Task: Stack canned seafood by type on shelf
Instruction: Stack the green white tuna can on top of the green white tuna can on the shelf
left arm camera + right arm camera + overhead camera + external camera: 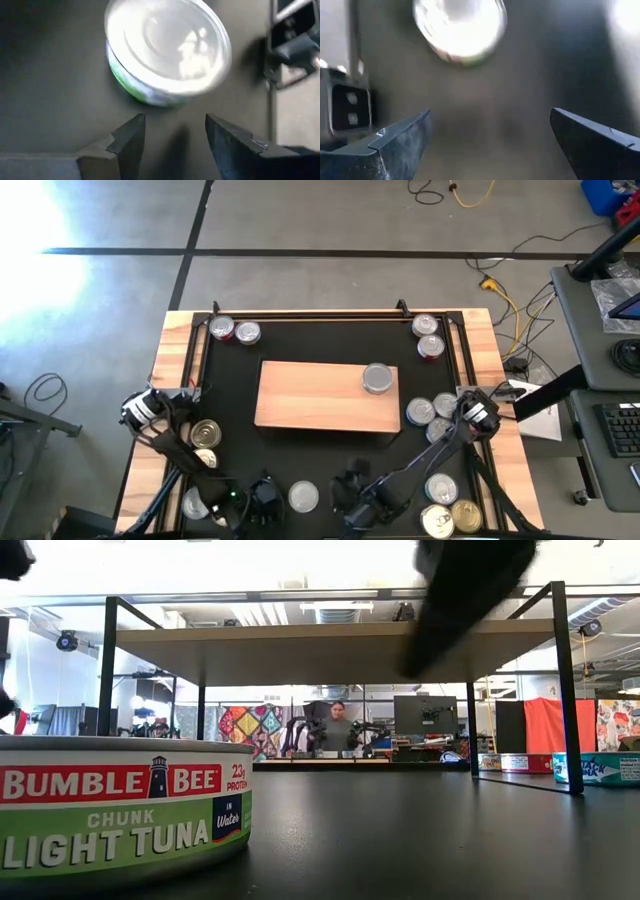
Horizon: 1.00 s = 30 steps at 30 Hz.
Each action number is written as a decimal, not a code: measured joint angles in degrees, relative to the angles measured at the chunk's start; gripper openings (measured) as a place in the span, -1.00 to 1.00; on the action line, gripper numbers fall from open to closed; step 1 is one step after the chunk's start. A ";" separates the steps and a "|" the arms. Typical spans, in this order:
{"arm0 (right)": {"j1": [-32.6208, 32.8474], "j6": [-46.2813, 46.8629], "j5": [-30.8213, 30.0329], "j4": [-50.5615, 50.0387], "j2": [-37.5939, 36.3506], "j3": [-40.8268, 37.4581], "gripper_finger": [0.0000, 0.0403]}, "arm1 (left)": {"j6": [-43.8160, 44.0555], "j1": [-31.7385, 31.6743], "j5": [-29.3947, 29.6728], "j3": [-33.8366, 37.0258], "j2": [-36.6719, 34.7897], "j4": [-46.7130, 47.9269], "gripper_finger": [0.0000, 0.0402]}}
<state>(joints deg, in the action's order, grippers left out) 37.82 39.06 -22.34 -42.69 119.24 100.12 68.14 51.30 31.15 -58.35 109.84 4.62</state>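
The shelf [320, 395] is seen at the middle of the black mat [330, 340], a single silver tin [378, 378] set on top of it near its right edge. Beyond the shelf's far left corner two tins [234, 331] are parked side by side; beyond its far right corner another pair [427, 336] is found. Just off the shelf's right end a cluster of tins [430, 413] is gathered, and more tins [445, 508] are spread at the counter's near right corner. A gold-lidded tin [205, 432] is placed off the shelf's left end.

In front of the shelf, a silver-lidded tuna tin [303, 497] is flanked by both grippers. The left gripper [175, 137] is held just short of that tin [167, 50], fingers [127, 142] parted about halfway, nothing gripped. The right gripper [490, 135] is aimed at the same bright lid [460, 27] from the other side, fingers [402, 135] spread fully wide, nothing held.
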 joint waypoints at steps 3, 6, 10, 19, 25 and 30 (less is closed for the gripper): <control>-0.18 -4.99 0.14 11.83 0.00 -4.11 0.99 | -0.53 -1.35 2.12 0.00 0.28 -0.08 -0.04; -0.47 -5.96 -0.09 19.95 0.00 -8.83 0.99 | -1.80 -2.35 3.54 0.00 1.29 0.12 -0.04; -0.96 -5.58 -3.62 20.73 0.02 -12.05 0.99 | -3.71 -2.82 4.32 -0.04 2.23 0.28 -0.04; -1.63 -5.97 -7.98 26.00 2.31 -14.29 0.99 | -5.20 -3.25 4.47 -0.29 2.24 6.81 -0.04; -2.05 -6.26 -9.15 33.36 3.68 -14.34 0.99 | -4.68 -3.45 5.51 -0.15 2.08 7.85 -0.04; -1.99 -6.26 -9.39 34.99 3.67 -14.34 0.99 | -4.62 -4.97 6.75 -0.12 2.08 7.98 -0.04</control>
<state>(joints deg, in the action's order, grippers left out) 35.83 32.80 -31.73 -7.69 122.91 85.78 63.52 46.34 37.90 -58.47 111.92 12.60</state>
